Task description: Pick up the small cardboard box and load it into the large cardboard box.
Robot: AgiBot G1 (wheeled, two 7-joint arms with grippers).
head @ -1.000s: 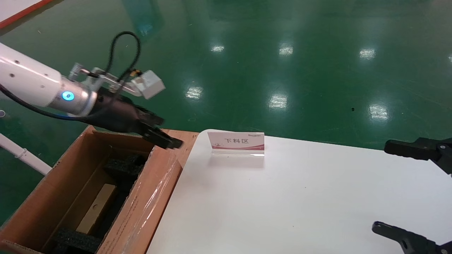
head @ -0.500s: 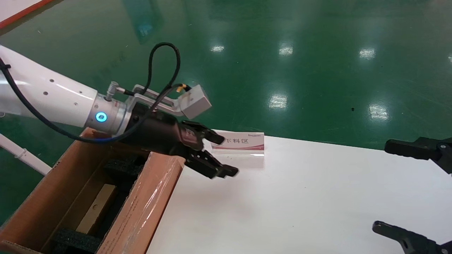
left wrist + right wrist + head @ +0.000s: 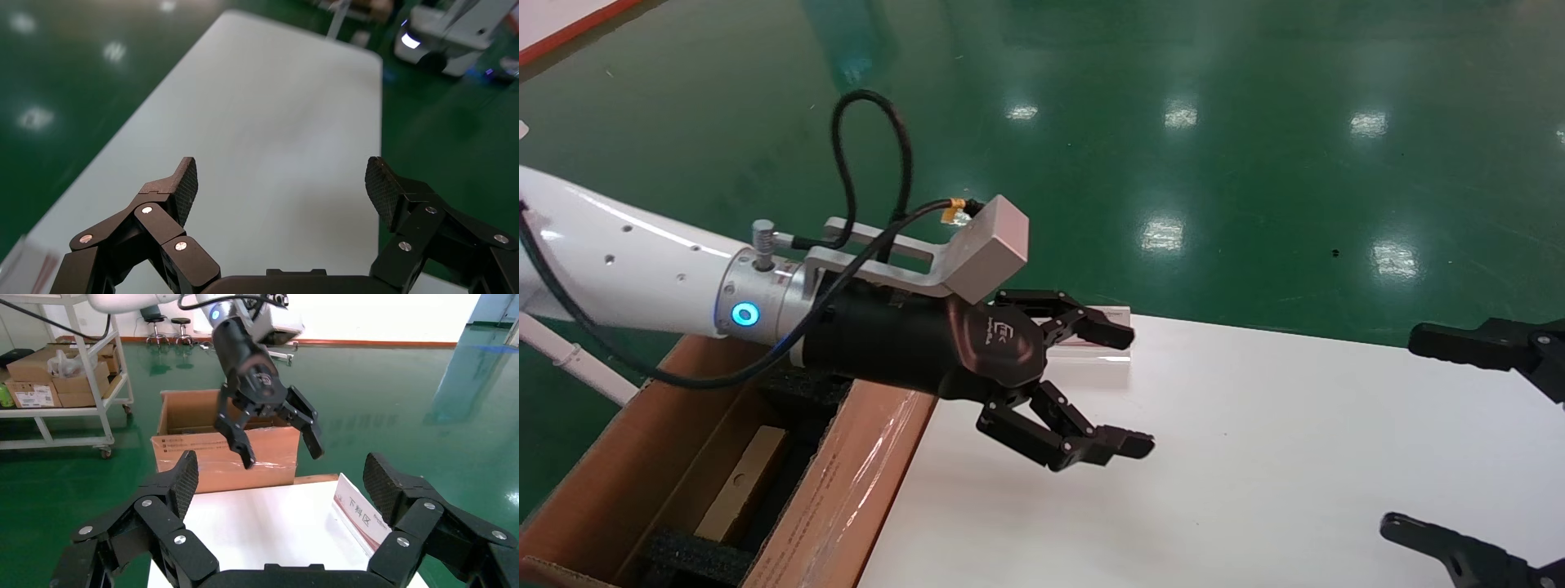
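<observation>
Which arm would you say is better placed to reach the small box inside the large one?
Left. The left gripper hangs open beside the large cardboard box, which holds the small cardboard box; the right gripper sits open far across the table.

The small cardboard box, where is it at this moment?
In the head view the small cardboard box lies inside the large cardboard box at lower left, between black foam blocks, beside the white table.

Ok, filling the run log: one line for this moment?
left pincer: open, empty, over table | small cardboard box: inside large cardboard box | right pincer: open, parked
</observation>
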